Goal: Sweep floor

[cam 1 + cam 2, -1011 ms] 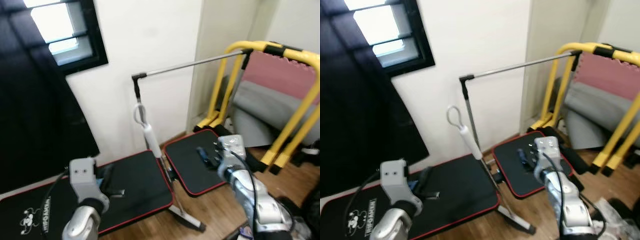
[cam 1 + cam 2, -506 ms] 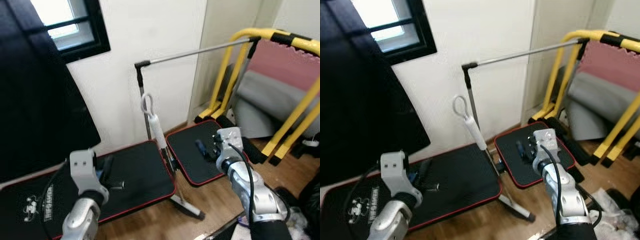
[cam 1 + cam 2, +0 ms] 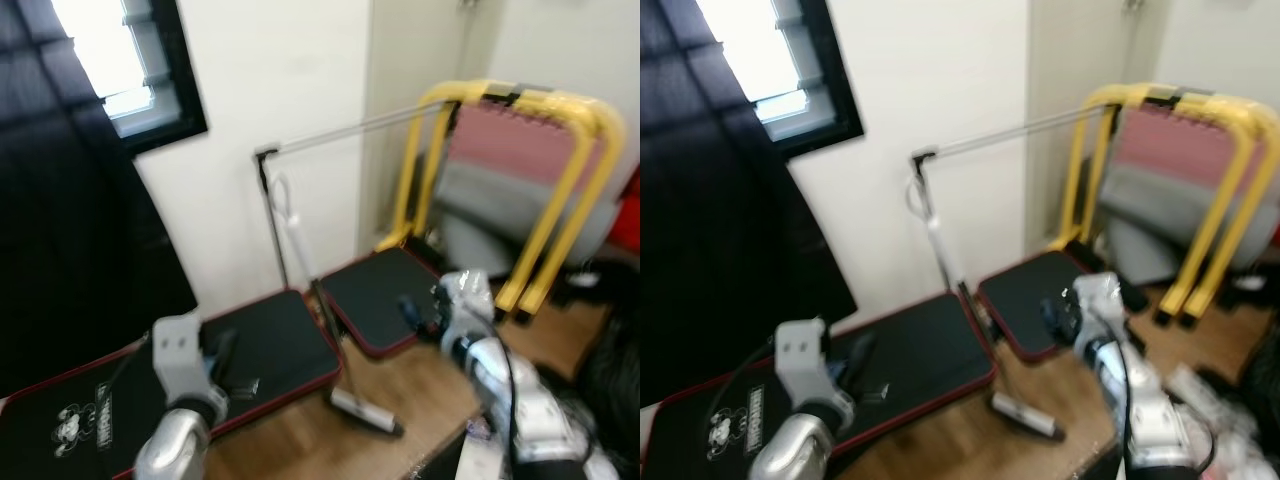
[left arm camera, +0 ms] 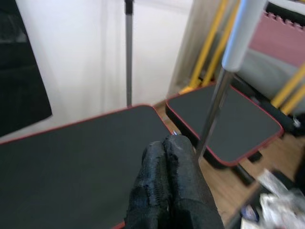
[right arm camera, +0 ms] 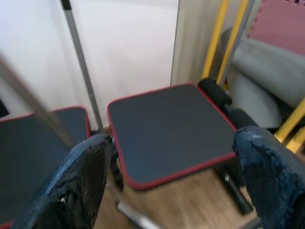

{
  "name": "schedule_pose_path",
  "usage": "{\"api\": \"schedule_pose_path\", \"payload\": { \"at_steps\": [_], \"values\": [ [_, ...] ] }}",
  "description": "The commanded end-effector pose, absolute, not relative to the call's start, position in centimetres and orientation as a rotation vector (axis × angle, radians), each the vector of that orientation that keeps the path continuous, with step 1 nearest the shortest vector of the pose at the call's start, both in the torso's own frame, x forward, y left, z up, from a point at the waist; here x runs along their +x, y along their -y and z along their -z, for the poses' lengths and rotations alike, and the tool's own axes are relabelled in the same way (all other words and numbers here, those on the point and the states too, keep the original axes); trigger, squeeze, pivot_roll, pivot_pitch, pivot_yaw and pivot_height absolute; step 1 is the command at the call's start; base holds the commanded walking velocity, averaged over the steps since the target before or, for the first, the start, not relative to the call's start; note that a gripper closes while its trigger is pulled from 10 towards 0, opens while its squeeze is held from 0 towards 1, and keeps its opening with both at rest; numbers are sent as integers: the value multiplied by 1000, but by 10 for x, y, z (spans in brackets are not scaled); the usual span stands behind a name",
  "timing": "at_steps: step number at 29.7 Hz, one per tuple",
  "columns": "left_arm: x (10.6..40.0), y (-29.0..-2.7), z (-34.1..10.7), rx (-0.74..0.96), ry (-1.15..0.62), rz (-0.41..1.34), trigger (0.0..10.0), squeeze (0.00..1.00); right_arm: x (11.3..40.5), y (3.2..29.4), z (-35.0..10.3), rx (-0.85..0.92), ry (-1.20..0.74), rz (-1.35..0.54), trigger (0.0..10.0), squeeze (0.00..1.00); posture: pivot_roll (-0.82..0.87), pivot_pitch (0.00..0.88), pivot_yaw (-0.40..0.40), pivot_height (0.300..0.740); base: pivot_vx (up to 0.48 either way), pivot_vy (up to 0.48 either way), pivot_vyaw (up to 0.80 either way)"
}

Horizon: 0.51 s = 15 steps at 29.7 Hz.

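A sweeper stands in front of the white wall: its pale handle (image 3: pixel 288 222) rises to a loop, its thin pole runs down to a flat head (image 3: pixel 364 411) on the wood floor. My left gripper (image 3: pixel 224 356) hovers over the long black mat, left of the pole; its fingers (image 4: pixel 167 160) are shut with nothing in them, and the pole (image 4: pixel 212 110) stands just beyond them. My right gripper (image 3: pixel 416 312) is held over the small black mat's near edge, right of the pole. Its fingers (image 5: pixel 88 174) are spread wide, open and empty.
Two black mats with red edging (image 3: pixel 262 340) (image 3: pixel 372 290) lie along the wall. A thin metal rail (image 3: pixel 350 128) runs to a yellow tube frame (image 3: pixel 545 170) holding grey and pink padding. A dark-framed window (image 3: pixel 120 70) is at upper left. Bags and clutter (image 3: pixel 610 380) sit at right.
The whole picture has shifted and blurred, so the camera has moved. The sweeper still stands in front of the wall, and both grippers keep their poses, left shut and right open.
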<state>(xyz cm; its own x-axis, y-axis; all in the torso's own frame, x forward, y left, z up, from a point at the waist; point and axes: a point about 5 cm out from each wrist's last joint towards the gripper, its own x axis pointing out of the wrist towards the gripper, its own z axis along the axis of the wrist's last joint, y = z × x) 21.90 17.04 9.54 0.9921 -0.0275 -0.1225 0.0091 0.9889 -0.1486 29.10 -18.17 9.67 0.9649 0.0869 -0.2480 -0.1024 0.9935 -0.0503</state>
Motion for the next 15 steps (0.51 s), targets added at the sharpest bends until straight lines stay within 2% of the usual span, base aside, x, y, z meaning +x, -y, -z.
{"api": "schedule_pose_path", "payload": {
  "at_steps": [1, 7, 15],
  "values": [
    [219, -171, -94, -147, -133, -16, 10000, 0, 290, 184, -94, -74, -264, -87, 10000, 0, -14, 24, -4, 740, -259, 0, -800],
    [219, -171, -94, -147, -131, -15, 10000, 0, 290, 184, -94, -72, -264, -87, 10000, 0, -15, 25, -4, 740, -259, 0, -800],
    [221, -171, -96, -136, -120, -5, 10000, 0, 292, 185, -94, -71, -267, -85, 10000, 0, -16, 22, -5, 740, 0, 0, -800]
  ]
}}
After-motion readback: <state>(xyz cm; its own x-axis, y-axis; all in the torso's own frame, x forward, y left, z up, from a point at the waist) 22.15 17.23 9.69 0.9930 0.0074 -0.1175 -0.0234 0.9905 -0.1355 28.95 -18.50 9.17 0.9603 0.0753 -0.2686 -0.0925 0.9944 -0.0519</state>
